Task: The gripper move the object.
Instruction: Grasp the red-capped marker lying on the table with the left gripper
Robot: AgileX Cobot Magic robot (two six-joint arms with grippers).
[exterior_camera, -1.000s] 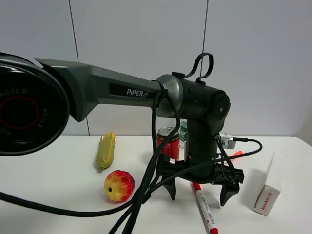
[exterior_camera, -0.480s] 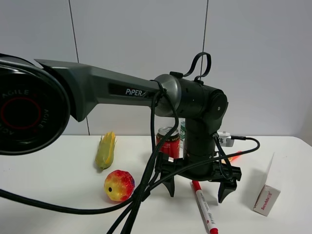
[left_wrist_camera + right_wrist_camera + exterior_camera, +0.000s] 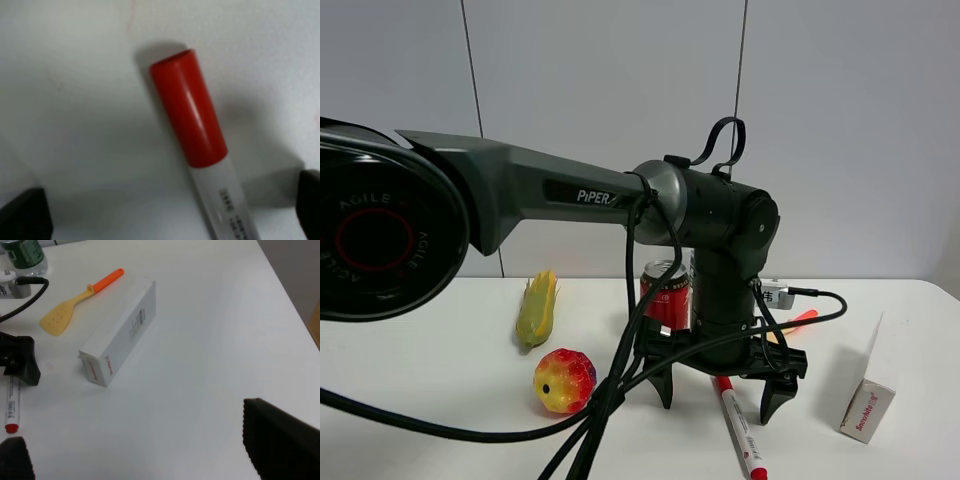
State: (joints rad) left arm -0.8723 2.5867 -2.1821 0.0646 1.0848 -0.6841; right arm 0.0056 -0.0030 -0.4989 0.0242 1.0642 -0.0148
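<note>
Black fingers (image 3: 775,392) spread wide, the gripper (image 3: 717,398) hovers over the marker pen (image 3: 740,435), whose red cap lies on the table (image 3: 440,400) directly beneath and between the tips, touched by neither. Best bet: sink straight down, twist slightly so the jaws cross the slanted barrel squarely, then close just behind the cap. Arm (image 3: 540,185) stretches out level, wrist folded straight down.

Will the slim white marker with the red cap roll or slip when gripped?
Probably stiff and light: the white marker is slim and straight. Its round, glossy red cap may roll if nudged or slip from the left gripper.
</note>
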